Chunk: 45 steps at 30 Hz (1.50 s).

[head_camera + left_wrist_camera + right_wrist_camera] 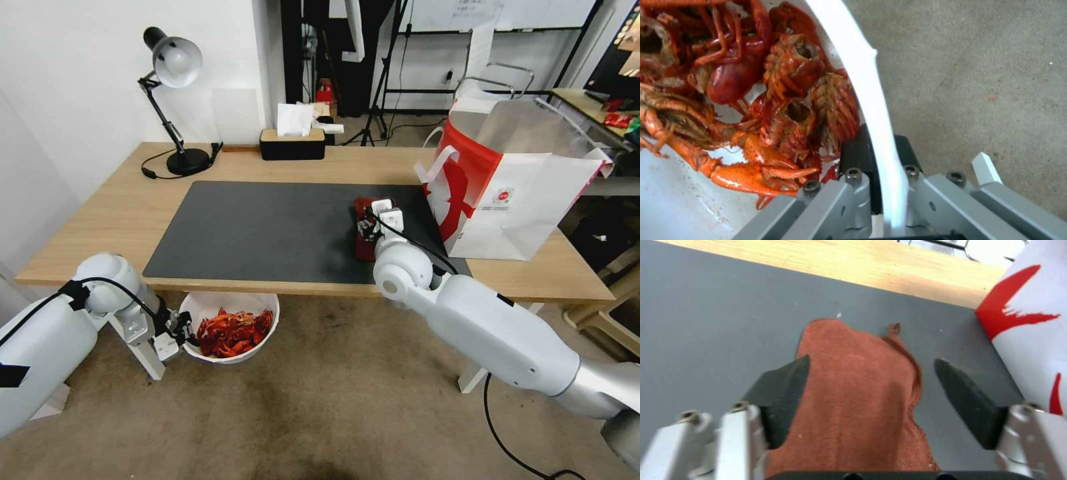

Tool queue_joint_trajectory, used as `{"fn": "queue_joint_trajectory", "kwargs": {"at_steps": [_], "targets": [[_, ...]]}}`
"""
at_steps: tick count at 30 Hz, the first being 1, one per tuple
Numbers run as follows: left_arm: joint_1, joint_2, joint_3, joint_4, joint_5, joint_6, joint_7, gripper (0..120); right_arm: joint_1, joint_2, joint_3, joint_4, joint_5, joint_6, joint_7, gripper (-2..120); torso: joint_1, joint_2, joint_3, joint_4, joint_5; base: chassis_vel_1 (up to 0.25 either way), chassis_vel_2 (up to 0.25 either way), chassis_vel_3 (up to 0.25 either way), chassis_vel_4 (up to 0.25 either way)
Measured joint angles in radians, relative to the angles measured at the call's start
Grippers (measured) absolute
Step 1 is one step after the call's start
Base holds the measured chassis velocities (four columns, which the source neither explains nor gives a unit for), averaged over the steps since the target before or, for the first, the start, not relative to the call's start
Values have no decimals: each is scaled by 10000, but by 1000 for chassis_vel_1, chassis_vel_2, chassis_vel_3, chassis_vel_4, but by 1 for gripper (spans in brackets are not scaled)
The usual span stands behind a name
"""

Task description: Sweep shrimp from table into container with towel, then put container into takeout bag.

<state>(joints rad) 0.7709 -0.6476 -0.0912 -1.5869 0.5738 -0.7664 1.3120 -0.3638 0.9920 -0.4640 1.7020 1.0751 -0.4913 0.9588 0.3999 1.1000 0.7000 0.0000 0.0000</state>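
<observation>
I note my left gripper (878, 166) clenched on the container (193, 308) rim below the table (120, 213) edge, my right gripper (871, 400) spread astride the towel (858, 400).

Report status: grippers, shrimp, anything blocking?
Left gripper clamped on container rim, below table edge. Shrimp inside. Right gripper open over towel. Nothing blocking.

The dark mat (267, 227) lies bare from nine to twelve o'clock of the towel (363, 233); the takeout bag (507, 187) blocks three o'clock.
</observation>
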Motion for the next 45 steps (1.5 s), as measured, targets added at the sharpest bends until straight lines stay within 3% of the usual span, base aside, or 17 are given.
{"fn": "queue_joint_trajectory", "kwargs": {"at_steps": [6, 9, 13, 15, 16, 18, 19, 21, 22, 24, 25, 27, 31, 33, 36, 45], "targets": [[-5, -70, 11, 24, 45, 0, 5, 0, -10, 23, 56, 24, 362, 50, 277, 98, 0, 0, 0, 2, 0, 0, 0, 0, 0], [62, -66, 4, -64, 77, 2, 5, 0, -451, -127, 412, 358, -291, 1158, -370, 100, 1, 0, 1, 2, 0, 0, 0, 0, 0], [148, 11, -46, -197, 78, 42, 5, 0, -1114, -294, 1123, 914, -733, 1906, -1166, 100, 1, 0, 0, 1, -1, 0, 0, 0, 0], [201, 94, -88, -283, 27, 101, -6, 0, -2205, -414, 2419, 1570, -1323, 2597, -2344, 100, 0, 0, -2, 4, 0, 0, 0, 0, 0], [201, 94, -88, -283, 27, 101, -6, 0, -2205, -414, 2419, 1570, -1323, 2597, -2344, 100, 0, 0, -2, 4, 0, 0, 0, 0, 0], [330, 176, -180, -357, 12, 122, -61, 0, -4061, -804, 3950, 2082, -2913, 3894, -4662, 100, 1, 0, -2, 0, 3, 0, 0, 0, 0], [330, 176, -180, -357, 12, 122, -61, 0, -4061, -804, 3950, 2082, -2913, 3894, -4662, 100, 1, 0, -2, 0, 3, 0, 0, 0, 0], [647, 178, -359, -560, 79, 127, -116, 0, -6100, -1007, 5635, 2685, -4139, 5240, -6872, 100, 0, 0, -3, -3, 3, 0, 0, 0, 0], [647, 178, -359, -560, 79, 127, -116, 0, -6100, -1007, 5635, 2685, -4139, 5240, -6872, 100, 0, 0, -3, -3, 3, 0, 0, 0, 0], [788, 121, -399, -707, 164, 140, -126, 0, -8199, -790, 7208, 3271, -4654, 5937, -8067, 100, -1, 1, -3, -3, 0, 0, 0, 0, 0], [788, 121, -399, -707, 164, 140, -126, 0, -8199, -790, 7208, 3271, -4654, 5937, -8067, 100, -1, 1, -3, -3, 0, 0, 0, 0, 0], [762, 66, -373, -779, 180, 149, -123, 0, -9682, -267, 8119, 3551, -5136, 6399, -8735, 100, -1, 1, -3, -4, 1, 0, 0, 0, 0], [759, 125, -349, -958, 154, 182, -138, 0, -11596, 635, 8938, 3807, -5809, 7112, -9194, 100, -2, 1, -3, 0, 4, 0, 0, 0, 0], [759, 125, -349, -958, 154, 182, -138, 0, -11596, 635, 8938, 3807, -5809, 7112, -9194, 100, -2, 1, -3, 0, 4, 0, 0, 0, 0], [773, 184, -348, -979, 138, 154, -167, 0, -13223, 1473, 9232, 3639, -6855, 7924, -9399, 100, -1, 1, -2, 0, 1, 0, 0, 0, 0], [871, 111, -351, -1013, 149, 101, -193, 0, -13967, 1981, 8906, 3451, -7645, 7788, -8593, 100, 0, 1, -1, 1, -1, 0, 0, 0, 0]]}}
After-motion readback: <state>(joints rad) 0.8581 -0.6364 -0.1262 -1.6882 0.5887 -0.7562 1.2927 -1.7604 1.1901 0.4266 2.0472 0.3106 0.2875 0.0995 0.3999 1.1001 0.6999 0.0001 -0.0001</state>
